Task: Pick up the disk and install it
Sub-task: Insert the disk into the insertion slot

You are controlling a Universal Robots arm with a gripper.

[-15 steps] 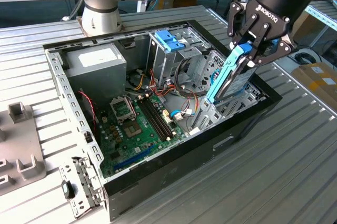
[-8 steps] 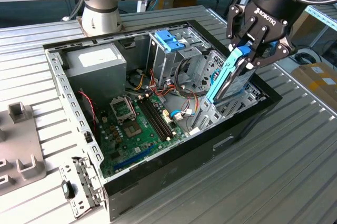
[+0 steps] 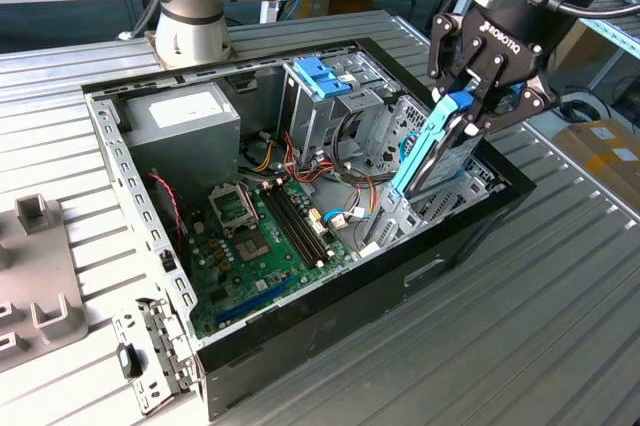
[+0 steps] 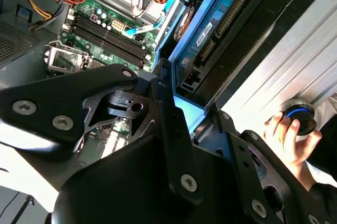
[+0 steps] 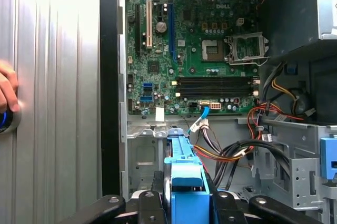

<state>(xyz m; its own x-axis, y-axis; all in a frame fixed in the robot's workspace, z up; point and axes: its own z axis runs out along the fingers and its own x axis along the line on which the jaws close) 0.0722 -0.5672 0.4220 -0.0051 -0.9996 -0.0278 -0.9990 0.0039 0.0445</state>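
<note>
The disk (image 3: 432,151) stands on edge and leans, its blue carrier frame uppermost, with its lower end inside the drive bay at the exterior view's right end of the open computer case (image 3: 470,231). My gripper (image 3: 470,111) is shut on the disk's upper end, one black finger on each side. In the first wrist view the blue carrier (image 5: 187,179) runs between my fingers (image 5: 152,195) toward the bay. In the second wrist view the disk's circuit-board underside (image 4: 213,29) shows beyond my gripper (image 4: 192,111).
The case holds a green motherboard (image 3: 265,236), a grey power-supply box (image 3: 180,121), and a metal cage with a blue handle (image 3: 322,76) amid loose cables. A person's hand (image 4: 289,137) rests on a round blue-lit knob outside the case. Grey fixtures (image 3: 40,216) sit at the exterior view's left.
</note>
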